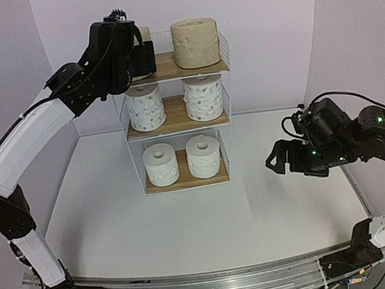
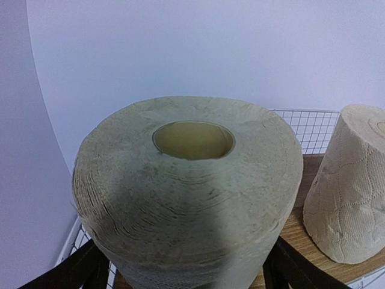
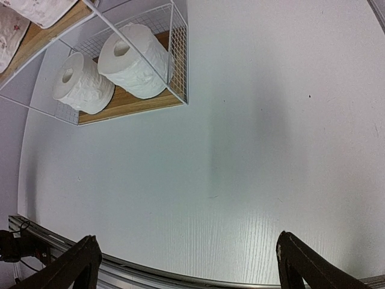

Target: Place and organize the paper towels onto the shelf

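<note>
Top external: your L gripper (image 1: 140, 56) sits at the upper left of the frame, at the top tier of the wire shelf (image 1: 175, 115). It hides nearly all of the L beige roll (image 1: 144, 33). The R beige roll (image 1: 195, 42) stands upright on the same board, to the right. On the mid tier are two dotted-print rolls (image 1: 146, 108) (image 1: 203, 97), and on the bottom tier two plain white rolls (image 1: 160, 164) (image 1: 204, 156), all upright. Your R gripper (image 1: 279, 158) is at mid right, above the table (image 1: 191, 225) and well apart from the shelf.

L wrist: the black fingers (image 2: 78, 272) straddle the L beige roll (image 2: 186, 198), not gripping it, core up. The R beige roll (image 2: 349, 192) is near, at the right edge, not touching.

R wrist: the R gripper (image 3: 186, 241) has its fingers (image 3: 72, 268) spread wide at the frame bottom, w/ only bare table (image 3: 271, 150) between them. The plain white rolls (image 3: 83, 83) (image 3: 135, 60) are at upper left, inside the shelf's mesh (image 3: 178, 54).
</note>
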`<state>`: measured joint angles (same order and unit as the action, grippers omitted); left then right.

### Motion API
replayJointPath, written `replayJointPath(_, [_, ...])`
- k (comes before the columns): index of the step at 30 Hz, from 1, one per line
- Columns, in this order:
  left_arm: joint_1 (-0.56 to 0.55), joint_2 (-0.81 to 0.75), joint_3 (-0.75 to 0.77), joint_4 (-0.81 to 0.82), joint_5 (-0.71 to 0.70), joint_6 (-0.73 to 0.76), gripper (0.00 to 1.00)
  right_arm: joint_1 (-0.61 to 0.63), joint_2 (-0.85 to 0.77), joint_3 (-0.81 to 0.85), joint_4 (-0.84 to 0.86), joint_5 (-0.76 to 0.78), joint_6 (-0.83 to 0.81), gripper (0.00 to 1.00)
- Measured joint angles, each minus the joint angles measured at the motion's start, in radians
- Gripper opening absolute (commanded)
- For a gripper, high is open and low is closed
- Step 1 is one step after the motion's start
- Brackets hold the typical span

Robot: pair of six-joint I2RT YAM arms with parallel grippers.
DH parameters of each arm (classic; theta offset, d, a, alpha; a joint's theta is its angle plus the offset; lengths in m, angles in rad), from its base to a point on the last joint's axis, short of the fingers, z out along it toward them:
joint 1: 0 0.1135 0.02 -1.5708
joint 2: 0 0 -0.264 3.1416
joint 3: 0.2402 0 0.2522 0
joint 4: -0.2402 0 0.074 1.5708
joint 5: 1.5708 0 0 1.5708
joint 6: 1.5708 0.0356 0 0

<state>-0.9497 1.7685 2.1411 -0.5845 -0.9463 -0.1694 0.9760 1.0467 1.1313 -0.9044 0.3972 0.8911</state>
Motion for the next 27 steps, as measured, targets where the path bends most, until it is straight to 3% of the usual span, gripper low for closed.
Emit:
replayJointPath(4, [0.000,-0.016,-0.004,-0.010,0.020,-0.016,1.00,0.000,-0.001,0.000,-0.002,0.001,-0.004,0.98])
replayJointPath(27, [0.001,-0.111,-0.023,-0.129,0.272,-0.163,1.00,0.000,-0.001,0.000,-0.003,0.021,-0.035,0.98])
